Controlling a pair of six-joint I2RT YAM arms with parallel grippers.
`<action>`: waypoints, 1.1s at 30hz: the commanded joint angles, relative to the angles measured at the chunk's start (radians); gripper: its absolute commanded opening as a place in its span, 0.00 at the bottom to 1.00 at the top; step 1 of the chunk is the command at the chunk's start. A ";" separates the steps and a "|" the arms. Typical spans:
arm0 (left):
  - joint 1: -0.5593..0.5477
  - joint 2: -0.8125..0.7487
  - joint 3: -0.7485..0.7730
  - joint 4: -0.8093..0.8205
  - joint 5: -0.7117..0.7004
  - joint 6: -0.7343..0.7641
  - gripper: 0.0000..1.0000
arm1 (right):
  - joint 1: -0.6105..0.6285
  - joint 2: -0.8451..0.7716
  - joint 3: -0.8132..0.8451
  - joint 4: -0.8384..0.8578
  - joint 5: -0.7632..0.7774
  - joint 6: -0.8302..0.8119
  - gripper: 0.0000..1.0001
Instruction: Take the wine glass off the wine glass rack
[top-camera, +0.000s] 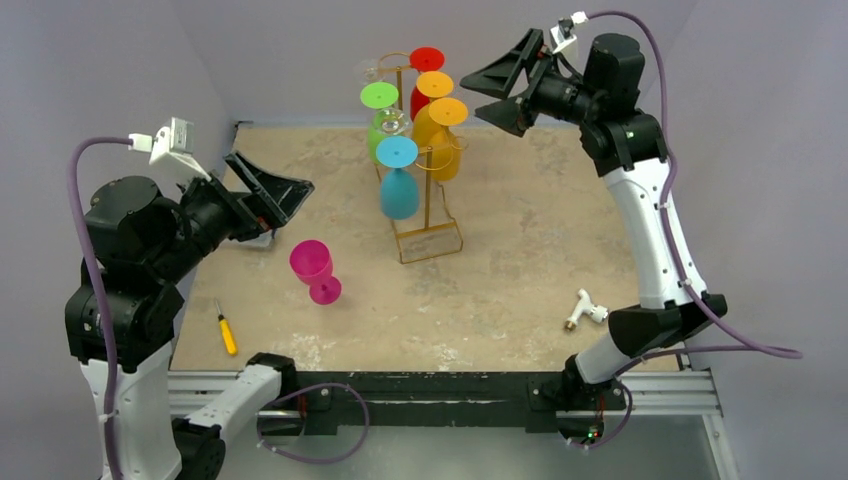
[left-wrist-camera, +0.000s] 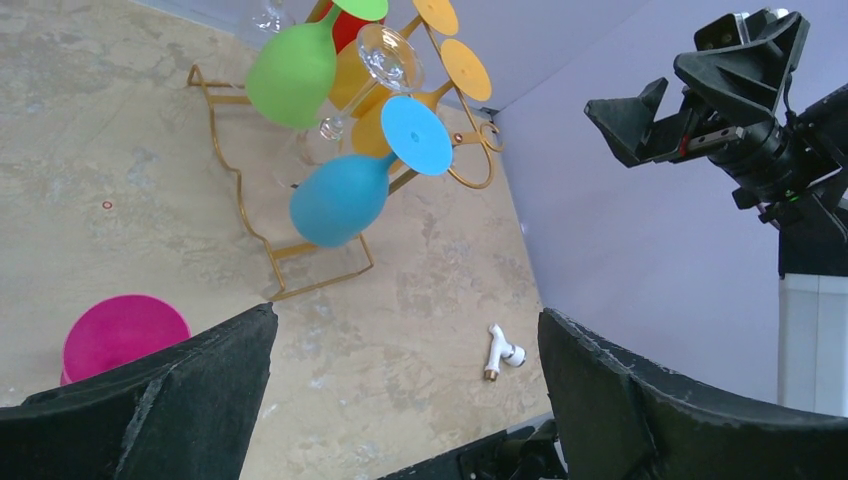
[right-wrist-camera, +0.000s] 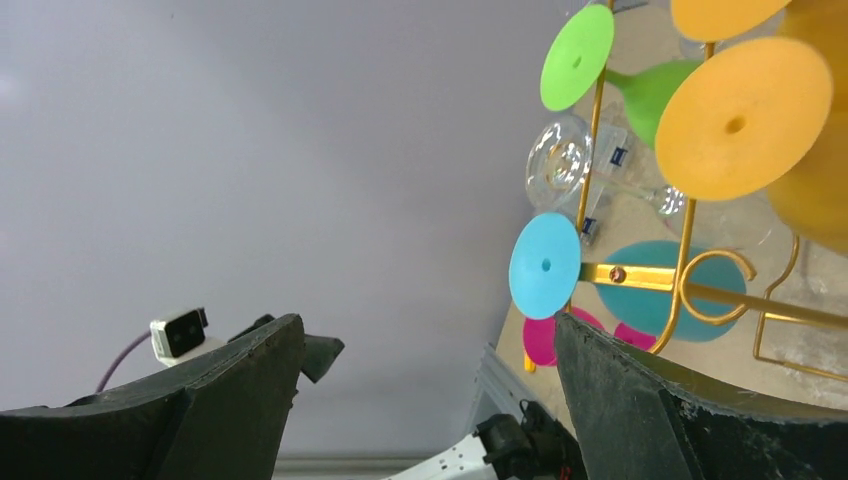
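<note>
Right gripper (top-camera: 487, 95) jaws wide, nothing held, up level with the top of the rack (top-camera: 427, 205). Left gripper (top-camera: 275, 198) also wide and empty, at about the same height, rack well off ahead of it. A pink glass (top-camera: 313, 268) stands on the table (top-camera: 520, 250) well below its tips.

Wine glasses hang upside down on the rack hooks. The orange glass (top-camera: 445, 145) is closest to the right gripper's tips, just beside them but not touching, so it's the likely target, not certain. Blue glass (top-camera: 399, 190), green glass (left-wrist-camera: 292, 65) and a clear glass (left-wrist-camera: 385, 55) hang on the far side of the post from it.

Risks:
- glasses are packed tight, so wide jaws could clip a neighbouring foot and set it swinging
- pulling the glass down instead of sliding it along the hook would drag or tip the thin rack
- a smooth stem may slip in a loose grip
</note>
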 joint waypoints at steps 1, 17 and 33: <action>-0.003 -0.018 0.029 0.003 -0.002 0.019 1.00 | -0.047 0.019 0.058 0.077 -0.061 0.031 0.94; -0.003 -0.062 0.006 -0.036 -0.032 0.000 0.99 | -0.145 0.142 -0.005 0.243 -0.127 0.111 0.78; -0.003 -0.059 0.024 -0.060 -0.036 -0.009 0.99 | -0.164 0.212 -0.077 0.312 -0.158 0.069 0.64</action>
